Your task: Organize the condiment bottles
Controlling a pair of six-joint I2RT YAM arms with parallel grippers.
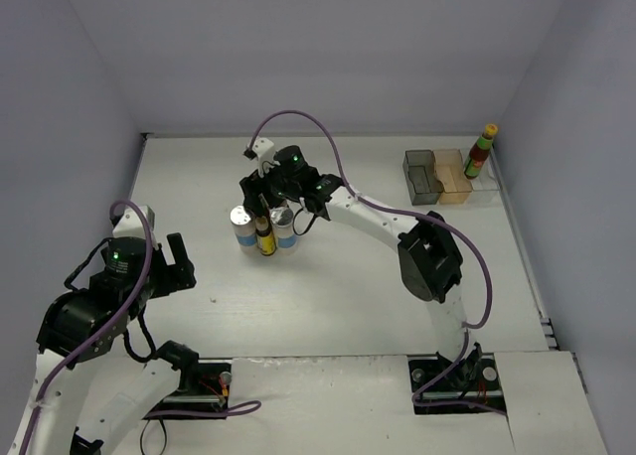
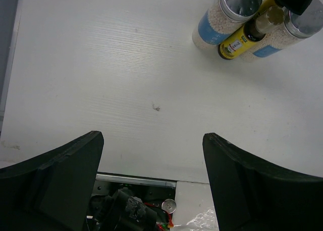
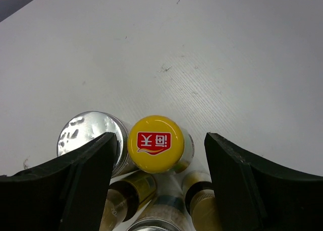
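The right gripper (image 3: 159, 136) is spread wide above a tight cluster of bottles at about 9 o'clock from the centre of the table (image 1: 348, 296). In its wrist view a yellow-capped bottle (image 3: 154, 145) sits between the two fingers, with a gap showing on each side of the cap, so nothing is pinched. Round that bottle stand a silver jar lid at its 9 o'clock, two brown bottle necks at its 7 and 5 o'clock, and the rim of another silver lid at its 6 o'clock, cut off by the frame edge. From above, the gripper hides the yellow cap. What shows is the left jar (image 1: 241, 223), the right jar (image 1: 286, 228) and a brown bottle (image 1: 264, 240) between them at their 6 o'clock side, all touching or nearly so. The left wrist view shows both jars filled with pale grains and wearing blue labels, with the yellow-labelled brown bottle wedged between them. The left gripper (image 2: 152, 137) is also spread and holds nothing, hanging over bare table at the cluster's 8 o'clock, well apart from it. The tray (image 1: 422, 177) lies in the 1 o'clock corner. The far bottle (image 1: 480, 152), with a yellow cap and a red-and-green label, stands upright at the tray's 3 o'clock end; whether it is inside a compartment or just beside the tray I cannot tell.
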